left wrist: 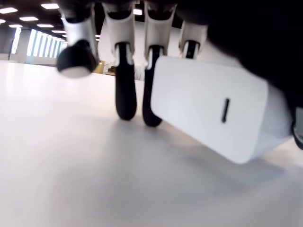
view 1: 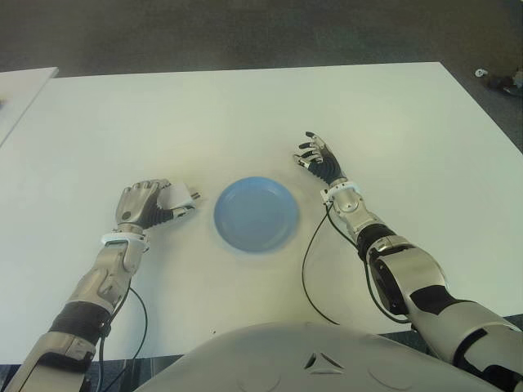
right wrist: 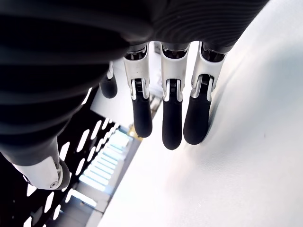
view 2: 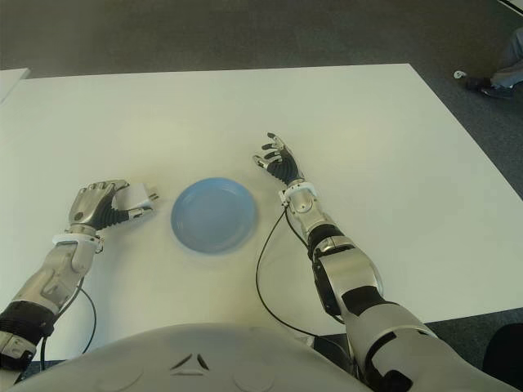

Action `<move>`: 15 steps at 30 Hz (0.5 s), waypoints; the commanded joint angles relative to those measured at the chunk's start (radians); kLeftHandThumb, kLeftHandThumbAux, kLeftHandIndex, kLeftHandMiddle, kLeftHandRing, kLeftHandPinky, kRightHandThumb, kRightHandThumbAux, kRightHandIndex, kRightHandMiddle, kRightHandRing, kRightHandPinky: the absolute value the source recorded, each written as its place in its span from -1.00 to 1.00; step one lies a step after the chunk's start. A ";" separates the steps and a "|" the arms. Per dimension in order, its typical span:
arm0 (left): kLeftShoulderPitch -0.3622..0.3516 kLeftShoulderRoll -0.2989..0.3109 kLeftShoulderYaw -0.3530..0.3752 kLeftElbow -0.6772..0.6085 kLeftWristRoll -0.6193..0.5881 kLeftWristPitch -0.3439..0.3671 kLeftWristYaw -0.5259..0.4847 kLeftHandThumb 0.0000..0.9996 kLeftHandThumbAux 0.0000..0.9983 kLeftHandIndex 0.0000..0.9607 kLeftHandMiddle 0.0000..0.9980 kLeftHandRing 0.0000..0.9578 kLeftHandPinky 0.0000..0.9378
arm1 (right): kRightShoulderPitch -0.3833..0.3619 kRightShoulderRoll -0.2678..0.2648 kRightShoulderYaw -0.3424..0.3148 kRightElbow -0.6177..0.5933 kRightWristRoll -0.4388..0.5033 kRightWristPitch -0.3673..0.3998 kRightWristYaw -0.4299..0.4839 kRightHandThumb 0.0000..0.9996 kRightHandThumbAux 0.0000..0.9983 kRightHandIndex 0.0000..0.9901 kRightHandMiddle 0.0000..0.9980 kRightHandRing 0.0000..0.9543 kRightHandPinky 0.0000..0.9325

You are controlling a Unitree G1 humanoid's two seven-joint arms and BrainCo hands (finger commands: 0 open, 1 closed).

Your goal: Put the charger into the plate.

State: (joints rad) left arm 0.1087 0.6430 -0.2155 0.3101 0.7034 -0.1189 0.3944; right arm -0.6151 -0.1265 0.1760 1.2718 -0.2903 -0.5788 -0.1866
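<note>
Gripping the white charger (view 1: 177, 196) in my left hand (view 1: 147, 204), fingers curled round its body, I hold it low over the white table (view 1: 245, 114) just left of the empty blue plate (view 1: 256, 214), prongs towards the plate, which I judge suits a short carry across the rim. My right hand (view 1: 319, 159) shows right of the plate, fingers relaxed and holding nothing, apparently kept clear. No brand or writing is legible; the charger's face shows only a slot-shaped port.

Silver-grey forearms with black joint segments; the left hand (view 1: 145, 204) and right hand (view 1: 320, 160) have dark, seemingly rubber-tipped fingers; thin black cables trail from the wrists
</note>
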 commanded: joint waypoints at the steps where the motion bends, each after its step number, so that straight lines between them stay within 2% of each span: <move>1: 0.040 -0.021 -0.018 0.026 0.002 -0.034 0.006 0.50 0.40 -0.08 0.72 0.79 0.84 | 0.065 0.025 0.024 0.061 -0.031 0.082 0.040 -1.00 0.14 -0.96 -0.41 -0.27 -0.32; 9: 0.043 -0.022 -0.012 0.023 0.026 -0.034 0.046 0.50 0.40 -0.08 0.73 0.80 0.85 | 0.065 0.027 0.020 0.062 -0.027 0.086 0.043 -1.00 0.12 -0.99 -0.40 -0.29 -0.41; 15: 0.051 -0.024 -0.002 -0.007 0.029 -0.028 0.051 0.49 0.40 -0.08 0.73 0.80 0.85 | 0.065 0.028 0.021 0.061 -0.027 0.086 0.041 -1.00 0.10 -1.00 -0.39 -0.29 -0.41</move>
State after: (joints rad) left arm 0.1317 0.6345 -0.2092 0.3069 0.7219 -0.1542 0.4565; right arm -0.6169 -0.1262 0.1761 1.2732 -0.2902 -0.5766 -0.1866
